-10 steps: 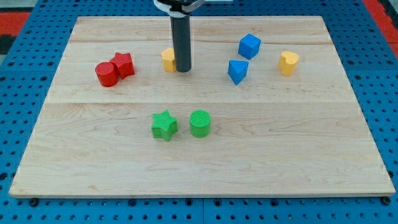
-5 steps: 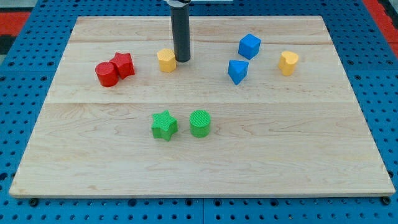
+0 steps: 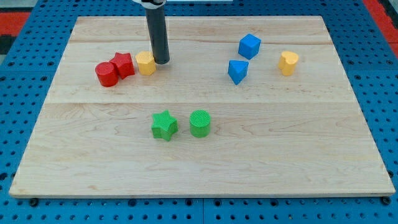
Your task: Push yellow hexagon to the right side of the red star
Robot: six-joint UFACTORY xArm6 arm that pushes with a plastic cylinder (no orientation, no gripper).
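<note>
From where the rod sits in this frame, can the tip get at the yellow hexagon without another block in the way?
Probably yes. My tip is right beside the yellow hexagon, on its side toward the view's right, with no block between them. The red star sits just beyond the hexagon, toward the view's left.

1. No text, label, brand, number or sign can be read anywhere in the view.
2. The table (image 3: pixel 199 155) is plain wood, unmarked.
3. The coloured blocks carry no readable markings.

The pale wooden board (image 3: pixel 205 155) shows smooth grain, while the green star (image 3: pixel 164 125) and green cylinder (image 3: pixel 200 123) look smooth plastic.
</note>
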